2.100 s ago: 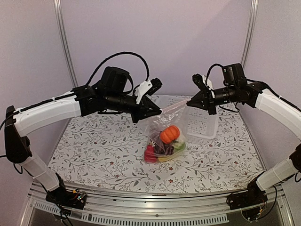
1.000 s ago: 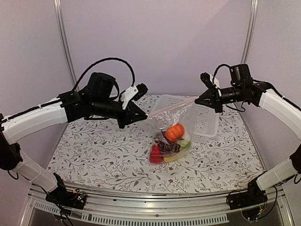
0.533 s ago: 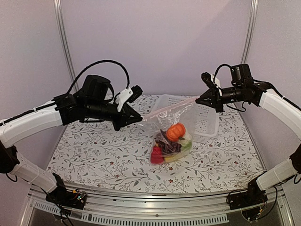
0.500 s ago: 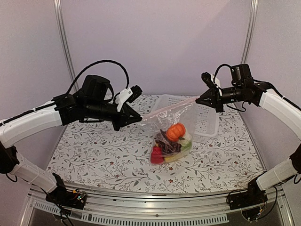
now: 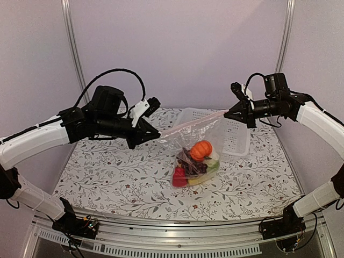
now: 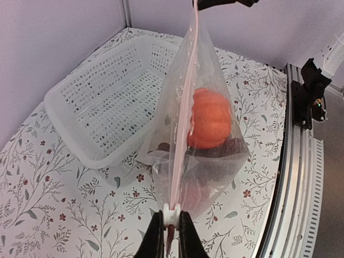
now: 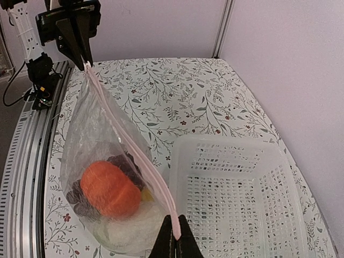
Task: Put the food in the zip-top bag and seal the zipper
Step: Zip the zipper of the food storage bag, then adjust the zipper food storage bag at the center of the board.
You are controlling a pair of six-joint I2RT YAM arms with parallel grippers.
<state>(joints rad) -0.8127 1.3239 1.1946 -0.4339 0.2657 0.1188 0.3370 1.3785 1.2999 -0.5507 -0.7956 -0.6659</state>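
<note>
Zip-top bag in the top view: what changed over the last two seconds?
The left gripper drew back to the left and the right gripper shifted slightly right, so the zipper went from slack to stretched taut between them. The food inside the zip-top bag moved slightly right. Both stayed shut on the zipper, and the white basket did not move.
</note>
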